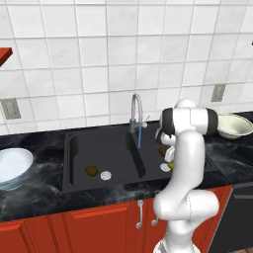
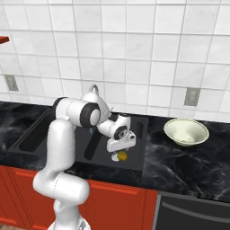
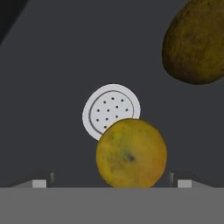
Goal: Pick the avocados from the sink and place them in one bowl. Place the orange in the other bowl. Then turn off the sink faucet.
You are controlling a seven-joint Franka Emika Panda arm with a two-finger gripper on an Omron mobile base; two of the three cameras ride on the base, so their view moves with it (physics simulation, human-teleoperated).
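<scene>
Your tool (image 2: 120,152) is down inside the right basin of the sink (image 1: 79,163), spread wide with one fingertip (image 3: 40,182) showing to each side of the orange (image 3: 131,153) and neither touching it. In the hand view the orange sits between the tips, partly covering the white drain (image 3: 109,109) behind it, and one avocado (image 3: 195,43) lies well apart from it toward the upper right corner. From the right base view you can see the orange as a yellow ball just under the tool on the basin floor. The other avocado (image 1: 91,171) rests in the left basin, just beside that basin's drain (image 1: 105,175). The sink faucet (image 1: 136,111) stands behind the divider with a blue stream of water (image 1: 140,136) running from its spout. On the bench (image 2: 179,161), the pale blue-white bowl (image 1: 12,167) sits left of the sink and the cream bowl (image 2: 186,131) sits to its right.
</scene>
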